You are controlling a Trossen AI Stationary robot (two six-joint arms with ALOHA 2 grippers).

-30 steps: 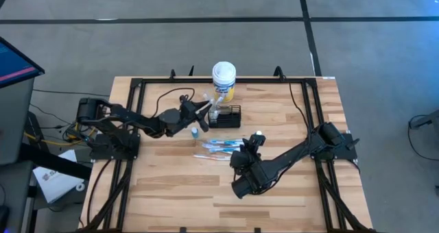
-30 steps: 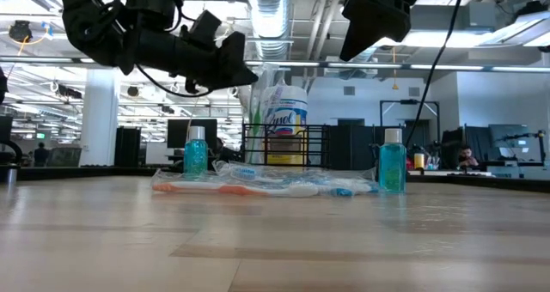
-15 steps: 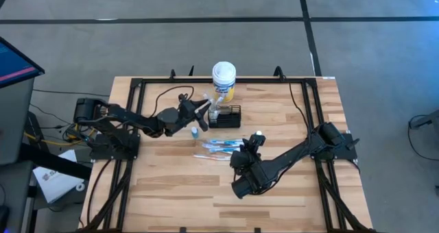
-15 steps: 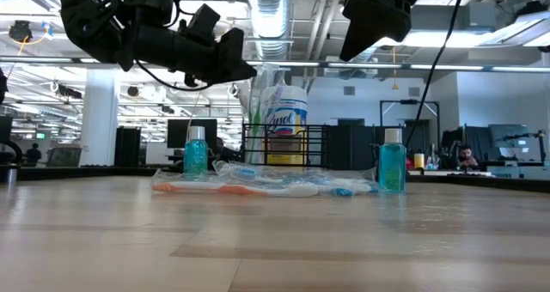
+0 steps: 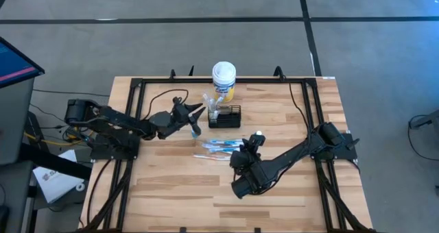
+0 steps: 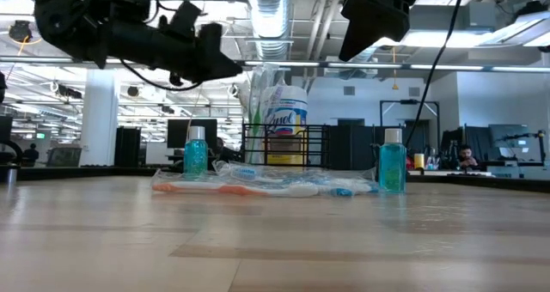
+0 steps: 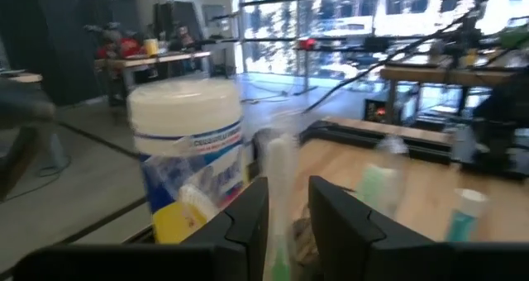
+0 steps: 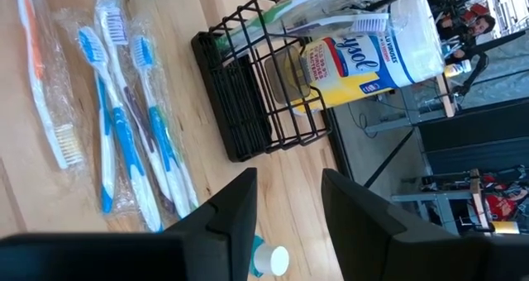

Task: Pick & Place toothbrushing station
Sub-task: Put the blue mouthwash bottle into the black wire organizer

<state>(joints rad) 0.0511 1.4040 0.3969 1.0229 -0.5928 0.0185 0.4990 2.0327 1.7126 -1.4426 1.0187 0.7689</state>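
Toward the table's far edge the wire caddy (image 5: 226, 115) sits beside the yellow canister (image 5: 223, 80). The left gripper (image 5: 194, 114), jaws parted and empty, should approach its rim level.

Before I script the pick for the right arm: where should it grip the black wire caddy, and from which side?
Probably the black wire caddy by its top rim wire, coming from above on the end away from the wrapped toothbrushes standing in it. The yellow canister crowds its far side.
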